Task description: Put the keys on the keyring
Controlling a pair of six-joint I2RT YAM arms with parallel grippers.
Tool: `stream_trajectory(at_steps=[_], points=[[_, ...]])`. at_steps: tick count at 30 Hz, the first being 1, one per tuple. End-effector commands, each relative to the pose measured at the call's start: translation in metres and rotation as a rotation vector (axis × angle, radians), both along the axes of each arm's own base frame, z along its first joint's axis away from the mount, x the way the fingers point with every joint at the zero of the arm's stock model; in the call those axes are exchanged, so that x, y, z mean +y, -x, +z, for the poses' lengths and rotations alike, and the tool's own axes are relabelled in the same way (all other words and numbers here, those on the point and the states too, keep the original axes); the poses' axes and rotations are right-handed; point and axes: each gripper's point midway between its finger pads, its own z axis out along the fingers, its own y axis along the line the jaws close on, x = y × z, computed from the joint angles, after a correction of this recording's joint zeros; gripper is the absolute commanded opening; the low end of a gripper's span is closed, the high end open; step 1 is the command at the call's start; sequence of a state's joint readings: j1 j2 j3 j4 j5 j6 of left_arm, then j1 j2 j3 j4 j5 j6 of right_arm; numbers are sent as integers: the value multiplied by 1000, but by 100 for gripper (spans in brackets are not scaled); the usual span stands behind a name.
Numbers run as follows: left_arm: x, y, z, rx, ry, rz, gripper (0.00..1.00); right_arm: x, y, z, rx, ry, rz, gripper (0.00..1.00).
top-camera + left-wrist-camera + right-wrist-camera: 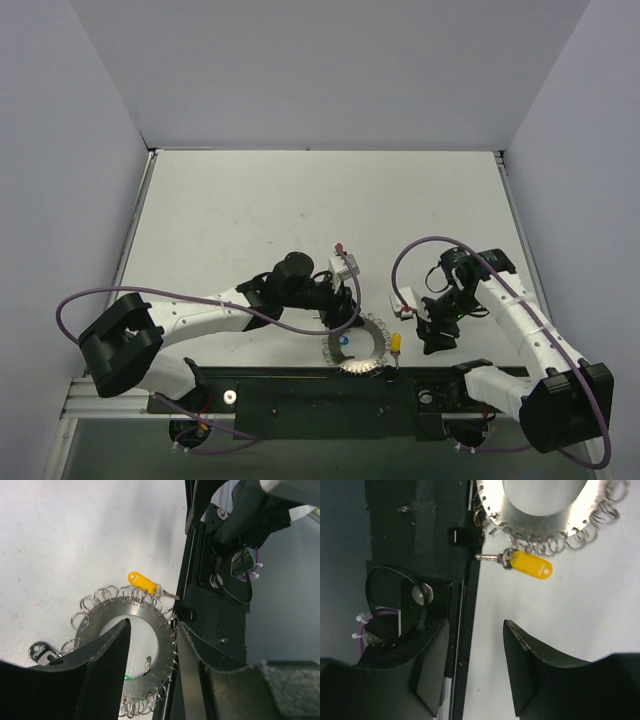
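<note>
The keyring lies flat at the table's near edge, a silvery disc-like loop with small wire loops round its rim. The yellow key lies at its right side, its metal end against the rim loops. A blue key shows inside the ring's hole. In the left wrist view a green head and a small metal shank also show in the hole. My left gripper hangs open over the ring, one finger above the hole and the other outside the rim. My right gripper is open and empty, just right of the yellow key.
A black base rail runs along the near edge right beside the ring. Purple cables loop over both arms. White walls close the table on three sides.
</note>
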State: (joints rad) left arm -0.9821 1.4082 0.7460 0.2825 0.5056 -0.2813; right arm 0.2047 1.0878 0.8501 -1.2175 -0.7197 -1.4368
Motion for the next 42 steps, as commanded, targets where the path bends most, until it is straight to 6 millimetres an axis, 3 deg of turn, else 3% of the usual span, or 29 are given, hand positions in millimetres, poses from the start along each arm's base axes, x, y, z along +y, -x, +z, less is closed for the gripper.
stream_trajectory(at_steps=[1, 5, 10, 16, 26, 42], points=[[-6, 1, 7, -22, 89, 4, 51, 20, 3, -22, -10, -85, 136, 41], [0, 0, 3, -82, 123, 14, 51, 35, -3, -39, -21, -99, 165, 36], [14, 8, -5, -179, 185, 13, 51, 40, -13, -64, -54, 0, 168, 34], [30, 15, -16, -288, 201, 7, 52, 41, -15, -79, -78, 102, 180, 30], [37, 16, -18, -301, 199, 23, 52, 41, -2, -89, -101, 198, 257, 28], [41, 19, -16, -308, 207, 37, 52, 42, -3, -99, -131, 265, 242, 28]])
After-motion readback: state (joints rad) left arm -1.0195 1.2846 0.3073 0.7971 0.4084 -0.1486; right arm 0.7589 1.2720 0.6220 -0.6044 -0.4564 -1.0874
